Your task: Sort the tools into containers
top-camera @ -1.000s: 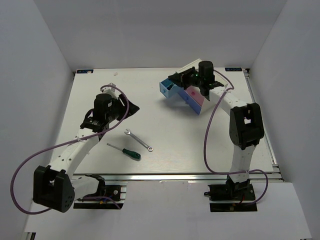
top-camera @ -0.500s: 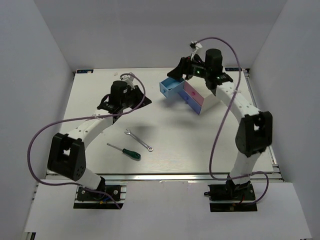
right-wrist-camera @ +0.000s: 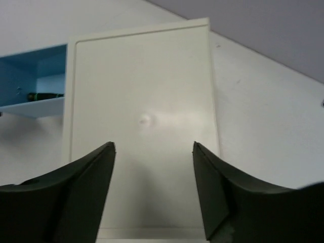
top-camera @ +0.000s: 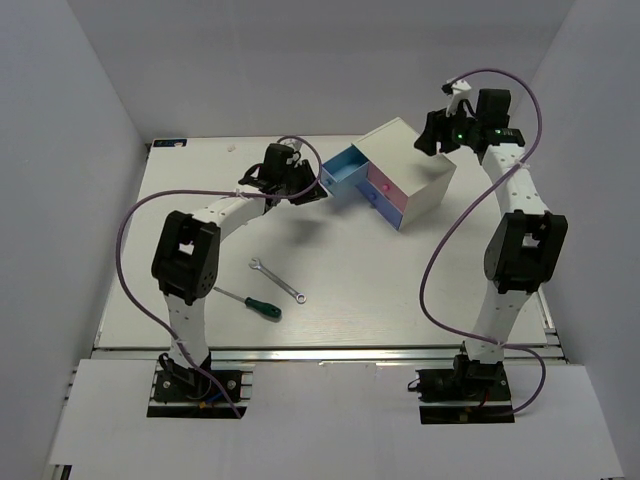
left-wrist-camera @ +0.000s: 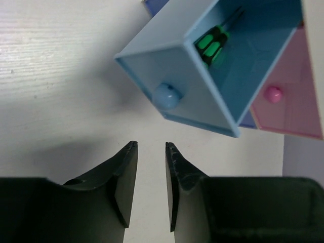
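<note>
Right jaws risen above cabinet (right-wrist-camera: 142,101), wide apart; left jaws slightly apart, beside blue drawer (left-wrist-camera: 263,66).

We see a table (left-wrist-camera: 50,61) of pale, matt wood grain and a blue drawer (left-wrist-camera: 253,66) of smooth plastic with a glossy knob (left-wrist-camera: 166,96). The white cabinet (right-wrist-camera: 142,91) looks smooth, faintly satin plastic, and the left gripper (left-wrist-camera: 151,146) is matt black plastic. The wrench (top-camera: 276,279) shines as bare metal, and the screwdriver (top-camera: 262,306) has a green plastic-looking handle.
</note>
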`<state>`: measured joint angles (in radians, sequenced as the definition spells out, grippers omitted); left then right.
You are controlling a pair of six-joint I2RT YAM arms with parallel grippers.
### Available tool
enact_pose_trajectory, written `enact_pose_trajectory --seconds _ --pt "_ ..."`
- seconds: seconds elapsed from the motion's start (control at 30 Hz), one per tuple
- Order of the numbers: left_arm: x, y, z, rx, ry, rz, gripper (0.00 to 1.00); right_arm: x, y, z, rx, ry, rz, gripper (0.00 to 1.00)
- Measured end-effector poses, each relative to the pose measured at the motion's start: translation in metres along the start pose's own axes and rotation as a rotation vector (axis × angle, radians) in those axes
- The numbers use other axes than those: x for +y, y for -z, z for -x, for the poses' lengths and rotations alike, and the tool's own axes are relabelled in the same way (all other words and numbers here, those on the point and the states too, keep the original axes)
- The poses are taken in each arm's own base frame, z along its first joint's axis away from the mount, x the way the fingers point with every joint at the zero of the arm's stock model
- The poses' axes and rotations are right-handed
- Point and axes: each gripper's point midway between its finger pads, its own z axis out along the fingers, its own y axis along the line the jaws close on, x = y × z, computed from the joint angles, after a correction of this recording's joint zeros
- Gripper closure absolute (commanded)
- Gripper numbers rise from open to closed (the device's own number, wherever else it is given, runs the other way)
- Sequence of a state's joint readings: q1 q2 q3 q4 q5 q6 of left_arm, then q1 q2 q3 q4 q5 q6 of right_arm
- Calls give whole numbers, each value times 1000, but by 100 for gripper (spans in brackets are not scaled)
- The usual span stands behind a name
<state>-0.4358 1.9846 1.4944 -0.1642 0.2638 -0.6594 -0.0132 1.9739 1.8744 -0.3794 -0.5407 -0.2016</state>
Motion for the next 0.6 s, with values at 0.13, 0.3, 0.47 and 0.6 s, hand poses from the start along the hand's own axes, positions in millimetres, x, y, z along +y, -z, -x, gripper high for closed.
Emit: enact_pose_trajectory --seconds 0.13,0.3,0.47,0.6 --pt "8 -5 -8 25 3 19 57 25 -4 -16 67 43 84 23" --pt "4 -12 0 12 -6 7 56 37 -7 -23 99 73 104 23" --pt "-4 -21 13 -13 -20 -22 56 11 -6 -25 113 56 -26 23" --pt "-2 -29 11 -4 -20 -26 56 -9 -4 -21 93 35 -100 19"
